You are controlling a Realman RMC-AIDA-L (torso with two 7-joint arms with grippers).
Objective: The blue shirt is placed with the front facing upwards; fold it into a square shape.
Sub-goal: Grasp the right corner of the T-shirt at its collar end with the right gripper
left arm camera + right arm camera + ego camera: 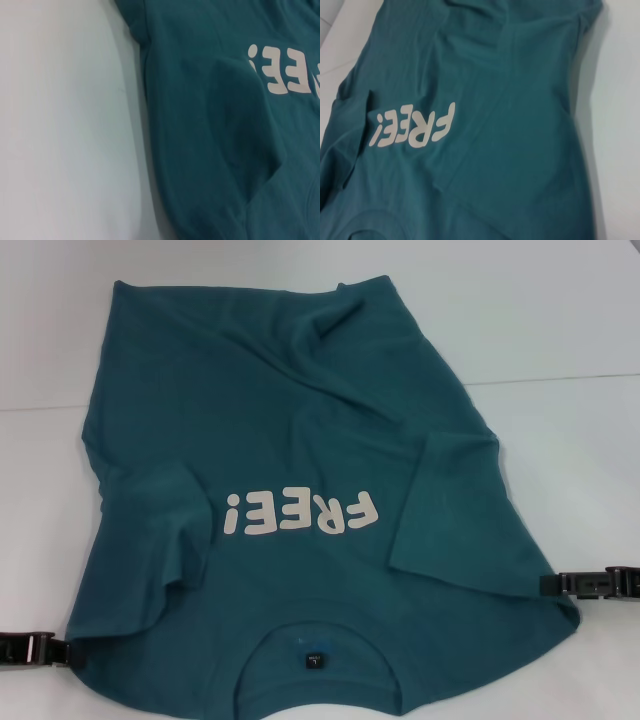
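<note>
The blue shirt (300,440) lies face-up on the white worktop (560,330), sleeves folded inward. Left end effector (60,650) and right end effector (545,585) sit at its shoulder corners; the left one is clenched; whether the right one is clenched, I cannot tell.

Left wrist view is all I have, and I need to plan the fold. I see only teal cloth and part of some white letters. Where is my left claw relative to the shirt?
Observer: In the head view the left claw is at the near left corner of the shirt, by the shoulder edge.
Operator: And the other one?
Observer: The right claw is at the opposite near corner, at the edge of the cloth.
Operator: Which end faces the robot?
Observer: The collar, with a small label inside it, lies nearest the robot. The hem is at the far end.
</note>
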